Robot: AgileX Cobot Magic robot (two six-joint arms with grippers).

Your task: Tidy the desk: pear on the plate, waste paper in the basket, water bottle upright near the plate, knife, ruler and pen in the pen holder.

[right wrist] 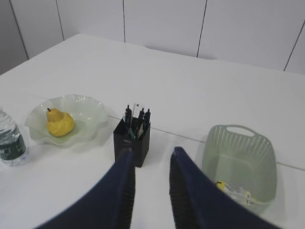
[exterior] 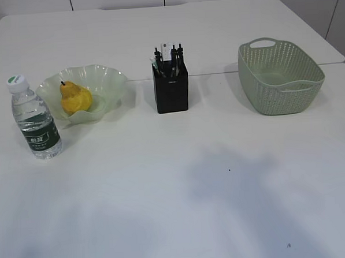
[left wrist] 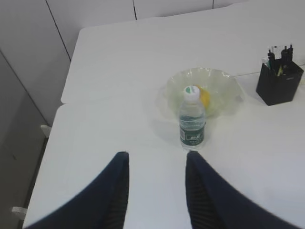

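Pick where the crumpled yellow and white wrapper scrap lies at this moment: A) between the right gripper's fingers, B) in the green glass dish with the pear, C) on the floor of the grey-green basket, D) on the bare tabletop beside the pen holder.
C: the right wrist view shows the waste paper lying inside the basket, with both grippers empty.

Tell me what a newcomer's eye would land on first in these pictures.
The yellow pear lying in the wavy green plate at the left stands out most, with the water bottle upright just beside it. A black pen holder full of pens stands mid-table, and the basket sits at the right.
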